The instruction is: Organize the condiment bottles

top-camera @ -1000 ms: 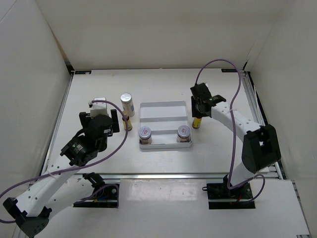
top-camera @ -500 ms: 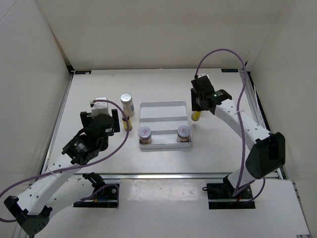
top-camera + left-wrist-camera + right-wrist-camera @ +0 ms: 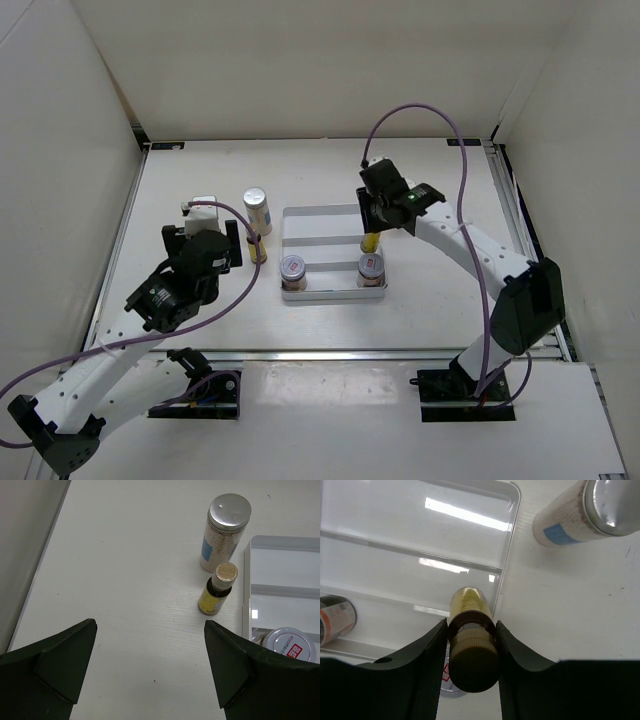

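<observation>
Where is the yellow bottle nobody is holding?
The loose yellow bottle stands just left of the white tray in the top view, directly in front of the silver-lidded shaker.

No word, brand or number can be read outright. The white lid of the squat jar (image 3: 288, 646) in the tray's near corner carries a red label (image 3: 291, 645) with small white characters, seen from the left wrist but too small and blurred to make out. The silver-lidded shaker (image 3: 225, 532) standing on the surface has a plain blue label (image 3: 204, 548) on its side, with no writing legible on it in any view.
</observation>
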Controlling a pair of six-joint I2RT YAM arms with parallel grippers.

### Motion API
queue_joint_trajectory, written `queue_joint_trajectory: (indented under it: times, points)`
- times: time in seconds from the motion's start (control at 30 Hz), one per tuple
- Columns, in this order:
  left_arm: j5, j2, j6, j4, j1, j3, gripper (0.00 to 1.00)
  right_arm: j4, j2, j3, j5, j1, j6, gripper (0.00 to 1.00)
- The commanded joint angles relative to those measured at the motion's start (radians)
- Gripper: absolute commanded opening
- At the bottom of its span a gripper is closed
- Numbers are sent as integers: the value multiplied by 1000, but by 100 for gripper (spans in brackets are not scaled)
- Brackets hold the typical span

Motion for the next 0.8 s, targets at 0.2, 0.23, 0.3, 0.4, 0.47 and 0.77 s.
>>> queue_joint_trajectory:
  times: [0.2,0.23,0.3,0.4,0.47,0.77]
  points:
    - [-17,-4,5,13,4,-2,100,72,72,-44,-7,1,36,1]
    - [-17,-4,5,13,4,-2,100,72,84,-45,-7,1,36,1]
    - [-17,-4,5,13,4,-2,100,81,94,-54,-7,1,45,1]
    - [-17,-4,5,13,4,-2,100,81,103,-54,-7,1,45,14]
    - [-17,-4,5,13,4,-2,100,81,103,-54,-7,1,45,41]
    - [123,105,31,60,4,34,100,-6,-20,72,58,20,56,100]
